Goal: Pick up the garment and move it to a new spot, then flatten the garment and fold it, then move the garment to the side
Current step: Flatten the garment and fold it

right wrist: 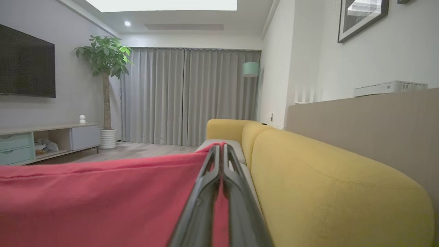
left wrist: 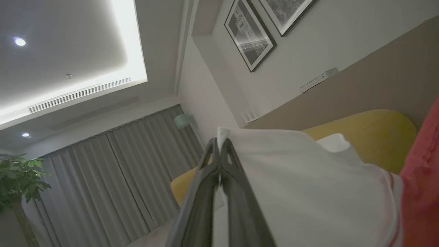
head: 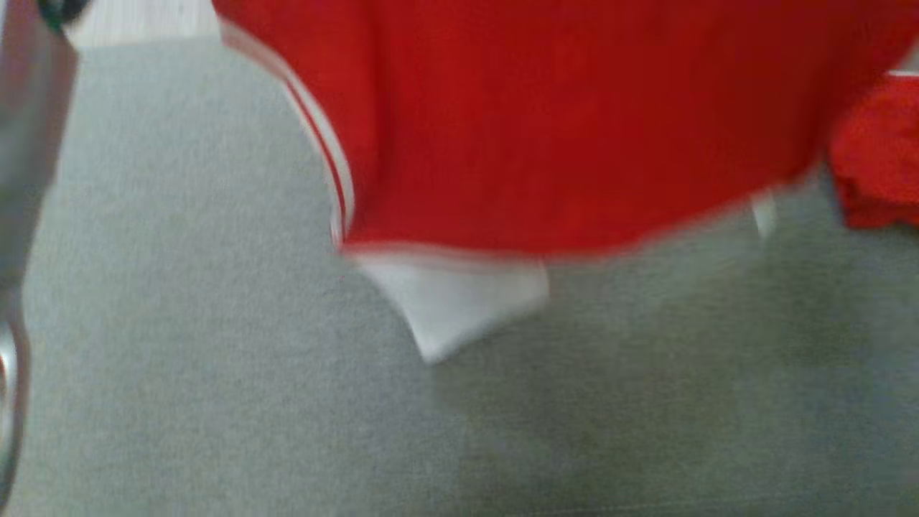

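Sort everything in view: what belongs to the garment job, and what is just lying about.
Job: garment; left gripper, shut on it; right gripper, shut on it.
Lying about: red cloth bundle; yellow sofa; potted plant; television.

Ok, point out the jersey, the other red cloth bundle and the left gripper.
jersey [head: 574, 122]: head view, on its red body panel.
red cloth bundle [head: 879, 165]: head view, right edge, on its crumpled front.
left gripper [left wrist: 219, 147]: left wrist view, between the fingertips, shut on the jersey.
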